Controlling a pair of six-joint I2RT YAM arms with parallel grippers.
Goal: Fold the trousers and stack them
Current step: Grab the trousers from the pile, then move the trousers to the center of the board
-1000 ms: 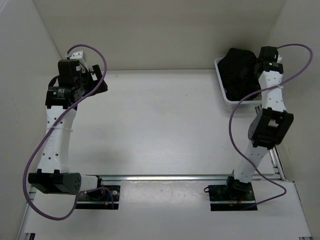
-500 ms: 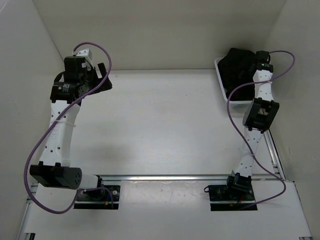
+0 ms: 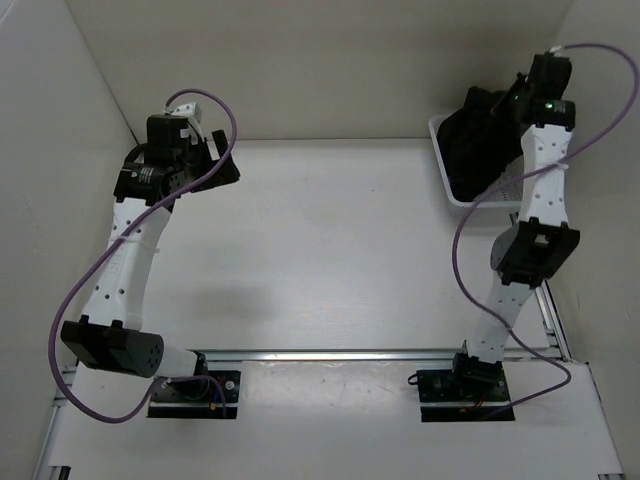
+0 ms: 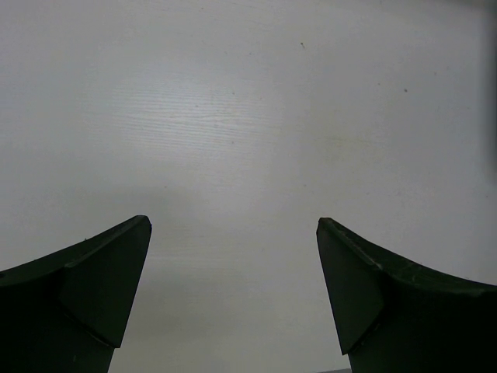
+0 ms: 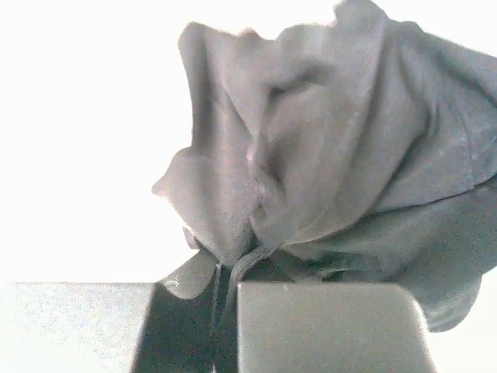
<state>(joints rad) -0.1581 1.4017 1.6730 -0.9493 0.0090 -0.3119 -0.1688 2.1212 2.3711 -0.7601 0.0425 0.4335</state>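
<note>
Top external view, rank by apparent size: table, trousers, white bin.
1. table
2-3. trousers and white bin: about alike; the trousers hide most of the bin and sit nearer the camera, so unranked.

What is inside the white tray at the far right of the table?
The black trousers, bunched up, with the right gripper shut on a fold. The tray floor under them is covered.
</note>
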